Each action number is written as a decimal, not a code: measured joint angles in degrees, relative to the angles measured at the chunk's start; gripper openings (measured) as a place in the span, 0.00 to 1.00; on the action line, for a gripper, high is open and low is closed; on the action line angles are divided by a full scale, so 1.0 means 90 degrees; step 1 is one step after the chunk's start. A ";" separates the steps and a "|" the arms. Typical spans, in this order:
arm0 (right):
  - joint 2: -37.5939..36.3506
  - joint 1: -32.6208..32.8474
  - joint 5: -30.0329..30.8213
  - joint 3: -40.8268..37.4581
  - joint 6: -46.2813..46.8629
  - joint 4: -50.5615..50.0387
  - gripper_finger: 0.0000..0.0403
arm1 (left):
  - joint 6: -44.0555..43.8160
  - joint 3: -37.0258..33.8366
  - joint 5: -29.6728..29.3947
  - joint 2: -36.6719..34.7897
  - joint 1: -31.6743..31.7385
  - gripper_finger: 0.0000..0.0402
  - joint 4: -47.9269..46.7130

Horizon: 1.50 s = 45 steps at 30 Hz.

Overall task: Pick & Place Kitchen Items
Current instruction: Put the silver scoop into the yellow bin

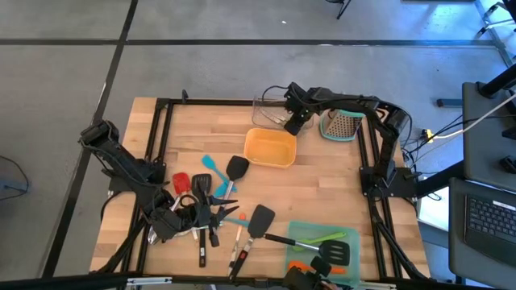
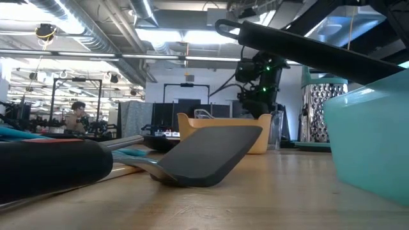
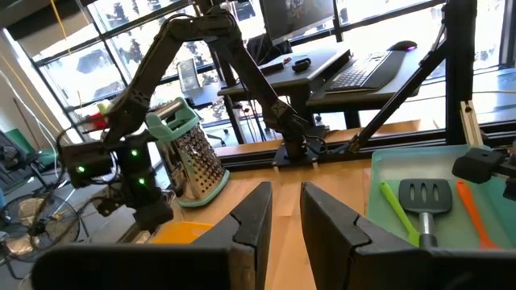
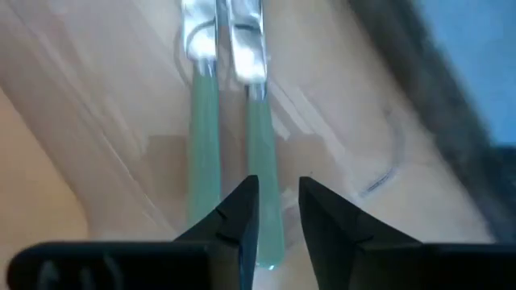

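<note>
Right pincer (image 4: 278,205): hangs over the clear tray (image 1: 270,111) at the far edge of the surface, its fingers a narrow gap apart and gripping nothing.
Right arm: reaches from its mount on the right side across the far edge, elbow bent, wrist pointing down into the clear tray.
Tongs (image 4: 230,121): lie in the clear tray right under the right pincer; two pale green handles run side by side, steel ends pointing away from the wrist camera, long axis in line with the fingers.
Left pincer (image 3: 284,217): high over the utensil pile at the near left, fingers slightly parted with nothing seen between them; it faces across the surface toward the right arm.
Left arm: folded down from its mount at the left edge.
Utensil pile (image 1: 205,205): black spatulas, a red tool and teal tools lie crossed on the wood, handles mostly pointing to the near edge.
Teal-green tray (image 1: 300,234): near right corner, holding a black slotted spatula (image 3: 425,197), a green tool and an orange one.
Orange tray (image 1: 270,147): just beside the clear tray.
Box grater (image 1: 345,125): upright, far right.
</note>
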 joint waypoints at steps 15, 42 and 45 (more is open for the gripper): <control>-0.0007 0.0888 -0.0029 0.3363 0.0014 -0.2291 0.23 | 0.0012 0.0000 0.0014 0.0000 -0.0068 0.15 -0.0002; -0.0036 0.6326 0.0547 0.4522 0.1354 -0.3787 0.23 | -0.0001 0.0000 0.0017 0.0000 -0.0148 0.15 -0.0001; -0.0036 0.6864 0.1351 0.4460 0.1738 -0.3814 0.23 | -0.0004 0.0000 0.0017 0.0000 -0.0148 0.15 0.0000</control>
